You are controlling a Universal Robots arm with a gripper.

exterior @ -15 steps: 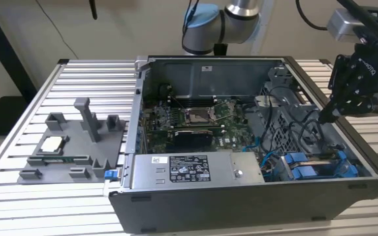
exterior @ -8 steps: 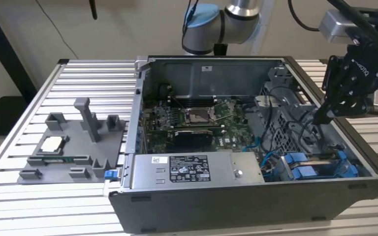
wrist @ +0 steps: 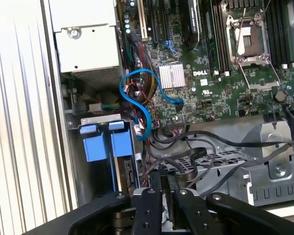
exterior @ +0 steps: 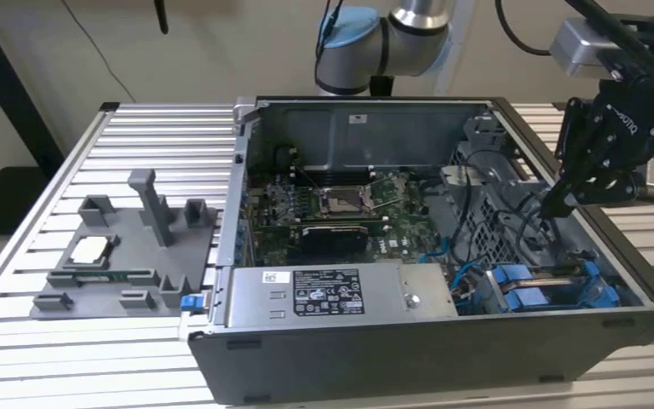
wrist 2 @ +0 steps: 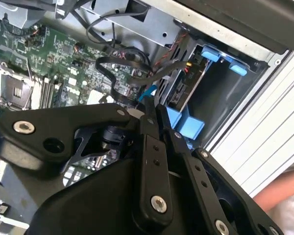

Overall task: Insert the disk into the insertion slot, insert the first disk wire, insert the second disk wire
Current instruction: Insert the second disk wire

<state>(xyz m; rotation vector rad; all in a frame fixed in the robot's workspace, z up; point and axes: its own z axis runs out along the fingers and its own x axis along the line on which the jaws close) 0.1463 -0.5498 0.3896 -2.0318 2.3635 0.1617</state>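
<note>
Looking down into the open computer case (exterior: 418, 366) on the slatted counter (exterior: 134, 153). Catching the hand (exterior: 552, 204) hanging inside the case at the exterior view's right, just above the end with the blue rails. Finding the fingertips (wrist 2: 149, 128) drawn together in the second wrist view, with a short blue wire end (wrist 2: 147, 91) poking out right at the tips. Not managing to tell whether pinching it or merely sitting beside it, with the hand's own black links covering that spot.

Spotting the disk (wrist: 120, 146) already standing down in the slot (wrist: 100, 119), showing little beyond its blue carrier end and a dark edge, with the rest buried in the grey metal.

Picking out a looping blue wire (wrist: 137, 98) and a tangle of black wires (wrist: 201, 147) lying between the hand and the green board (wrist: 210, 73). Losing their ends under the metal bracket, and not able to say whether loop and short end are one wire.
</note>
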